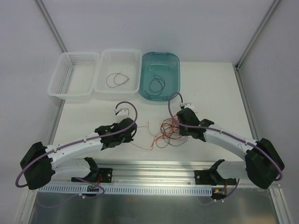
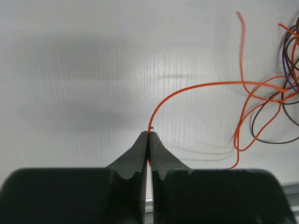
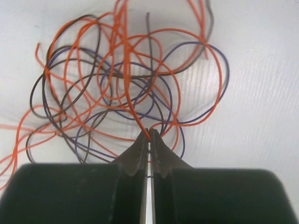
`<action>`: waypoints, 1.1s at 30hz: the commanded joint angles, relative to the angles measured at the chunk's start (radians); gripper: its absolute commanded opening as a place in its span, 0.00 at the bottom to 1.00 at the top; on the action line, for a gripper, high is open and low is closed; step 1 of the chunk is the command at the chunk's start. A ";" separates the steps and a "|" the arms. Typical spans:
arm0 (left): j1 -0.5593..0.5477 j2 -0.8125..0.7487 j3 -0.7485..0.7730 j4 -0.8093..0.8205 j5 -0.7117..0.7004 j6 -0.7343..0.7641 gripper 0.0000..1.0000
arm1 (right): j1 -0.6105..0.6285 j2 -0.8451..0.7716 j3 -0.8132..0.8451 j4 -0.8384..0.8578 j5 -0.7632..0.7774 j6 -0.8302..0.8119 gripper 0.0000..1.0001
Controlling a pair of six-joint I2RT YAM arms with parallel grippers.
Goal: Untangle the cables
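Observation:
A tangle of thin orange, dark brown and purple cables [image 1: 166, 131] lies on the white table between my two grippers. My left gripper [image 1: 132, 132] is shut on one orange cable [image 2: 196, 86], which arcs from its tips [image 2: 149, 134] to the right into the tangle [image 2: 280, 84]. My right gripper [image 1: 178, 124] is shut on another orange cable [image 3: 131, 100] at its tips [image 3: 149, 136], right at the near edge of the looped bundle [image 3: 126, 79]. One dark cable lies in the middle basket [image 1: 117, 79] and one in the teal bin [image 1: 157, 85].
Two white mesh baskets [image 1: 64, 84] [image 1: 134, 58] and a teal bin [image 1: 174, 60] stand in a row at the table's far side. A metal rail [image 1: 154, 169] runs along the near edge between the arm bases.

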 commanded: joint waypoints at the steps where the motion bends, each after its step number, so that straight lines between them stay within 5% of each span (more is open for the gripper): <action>1: 0.012 -0.029 0.002 -0.029 -0.043 0.042 0.00 | 0.031 -0.017 0.036 -0.033 0.017 -0.023 0.00; 4: 0.032 -0.048 -0.001 -0.046 -0.056 0.053 0.00 | 0.042 -0.006 0.038 -0.007 -0.025 -0.028 0.06; 5: 0.035 -0.058 0.001 -0.058 -0.059 0.054 0.00 | 0.051 -0.008 0.038 0.023 -0.066 -0.042 0.27; 7: 0.038 -0.072 0.005 -0.061 -0.060 0.061 0.00 | 0.108 -0.012 0.041 0.045 -0.076 -0.060 0.50; 10: 0.040 -0.086 0.016 -0.060 -0.050 0.064 0.00 | 0.175 0.008 0.074 0.076 -0.090 -0.085 0.64; 20: 0.041 -0.115 0.028 -0.061 -0.057 0.076 0.00 | 0.232 0.279 0.185 0.091 -0.122 -0.068 0.75; 24: 0.067 -0.143 0.025 -0.068 -0.070 0.091 0.00 | 0.237 0.353 0.225 0.037 -0.144 -0.073 0.73; 26: 0.083 -0.158 0.024 -0.074 -0.076 0.107 0.00 | 0.237 0.359 0.237 0.004 -0.118 -0.074 0.62; 30: 0.158 -0.187 0.013 -0.081 -0.080 0.128 0.00 | 0.232 0.357 0.240 -0.049 -0.065 -0.085 0.23; 31: 0.188 -0.195 0.005 -0.081 -0.083 0.134 0.00 | 0.226 0.353 0.237 -0.055 -0.056 -0.083 0.06; 33: 0.218 -0.218 -0.001 -0.083 -0.093 0.136 0.00 | 0.220 0.336 0.217 -0.066 -0.029 -0.082 0.01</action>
